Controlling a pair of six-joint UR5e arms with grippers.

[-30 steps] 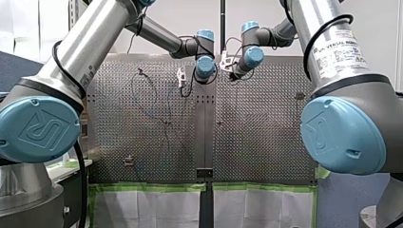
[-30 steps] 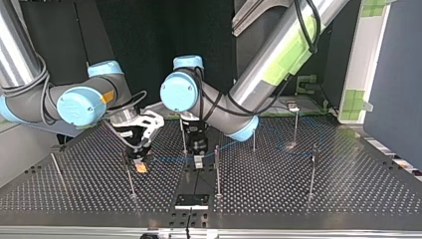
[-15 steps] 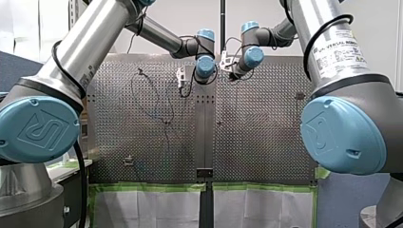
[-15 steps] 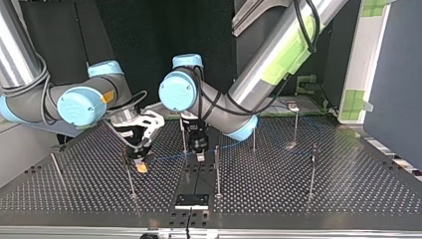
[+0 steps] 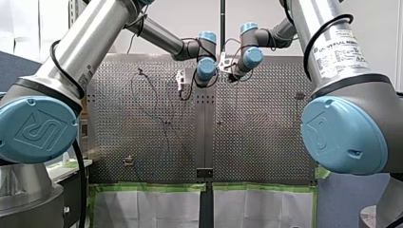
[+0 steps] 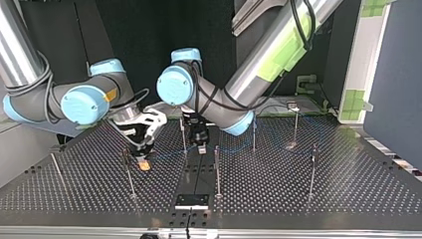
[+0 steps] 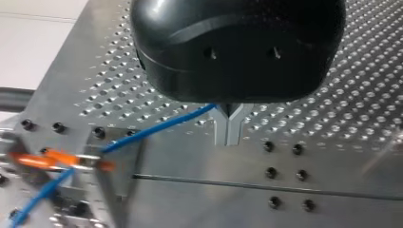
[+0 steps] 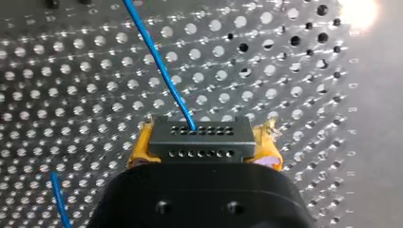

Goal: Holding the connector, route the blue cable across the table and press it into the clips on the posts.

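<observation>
Over the perforated counter (image 6: pixel 298 189), the left end effector (image 6: pixel 201 148) has drawn back from the near edge (the right end effector (image 6: pixel 144 163) barely shifted). Its metal fingers (image 7: pixel 221 130) press together on the blue cable (image 7: pixel 157 128). The right's yellow pads (image 8: pixel 139 151) pinch the black connector (image 8: pixel 198 140), whose long axis lies crosswise, the cable leading ahead.

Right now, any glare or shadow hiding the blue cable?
Right wrist view: glare on the table, apart from the blue cable, which shows plainly into the connector. Left wrist view: no glare on it. Top view: faint over the dark table.
</observation>
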